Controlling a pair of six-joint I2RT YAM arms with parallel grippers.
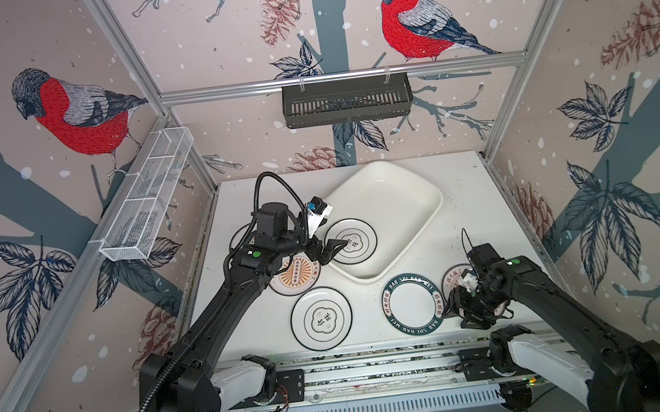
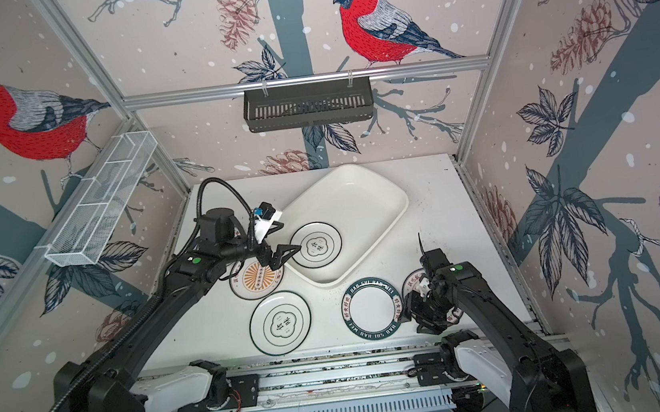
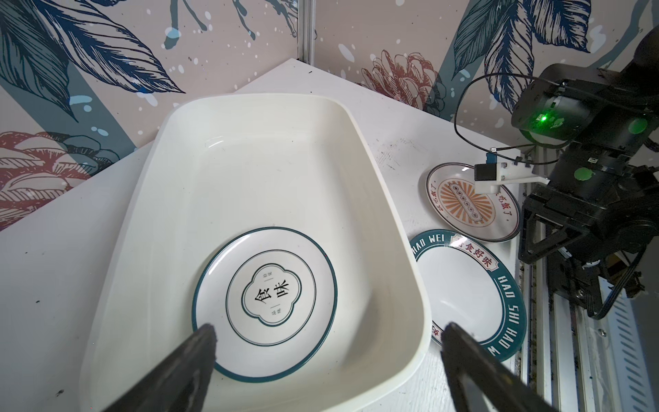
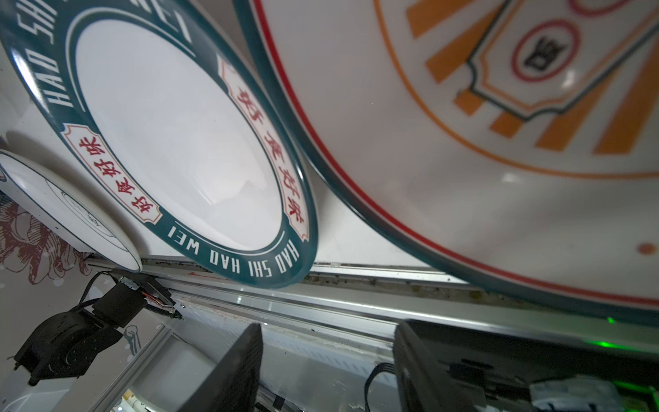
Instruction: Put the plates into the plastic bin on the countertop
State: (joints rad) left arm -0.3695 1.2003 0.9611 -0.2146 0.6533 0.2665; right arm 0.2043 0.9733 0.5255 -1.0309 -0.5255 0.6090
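At the far left of the countertop [image 1: 466, 209], a half-hidden plate [image 1: 238, 236] shows only as a sliver behind the left arm. Beside it lies a left sunburst plate [image 1: 292, 281], partly under that arm's wrist. Nearer the front edge, a black-rimmed emblem plate [image 1: 321, 318] lies flat and clear of both arms.

The left gripper [image 1: 335, 250] hangs over the near left corner of the plastic bin [image 1: 393, 192], its fingers [image 3: 199, 353] spread wide and holding nothing. In the left wrist view, the emblem plate in the bin [image 3: 265, 296] lies flat on the floor at that corner, just ahead of the fingertips. They do not touch it.

Right of the bin's near corner, the green-lettered plate [image 1: 412, 305] lies flat on the countertop, just beside the right gripper [image 4: 328, 324]. In the right wrist view that gripper's jaws stand partly apart with nothing between them. The right sunburst plate [image 4: 463, 142] lies mostly beneath the gripper, its rim close to the fingers.
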